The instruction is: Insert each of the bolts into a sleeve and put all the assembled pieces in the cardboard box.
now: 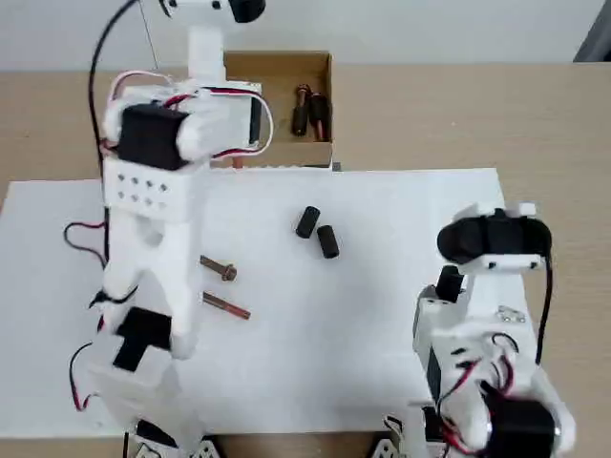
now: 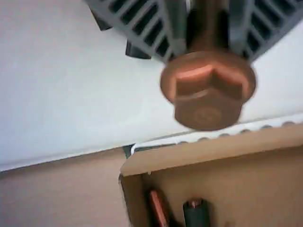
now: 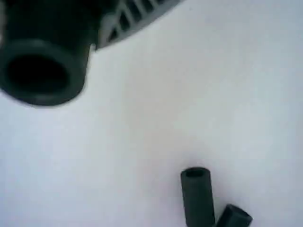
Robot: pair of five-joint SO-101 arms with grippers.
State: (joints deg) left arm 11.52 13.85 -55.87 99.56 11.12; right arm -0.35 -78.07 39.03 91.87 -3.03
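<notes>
Left hand [image 2: 208, 33] grips bolt [image 2: 208, 92], head toward camera; right hand [image 3: 57, 28] grips sleeve [image 3: 40, 73] end-on.

No lettering, number, label or sign can be read on any surface here.

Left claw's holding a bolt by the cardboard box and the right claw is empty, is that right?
No, the right claw is not empty: the right wrist view shows it gripping a black sleeve. The left claw does hold a bolt by the cardboard box.
</notes>
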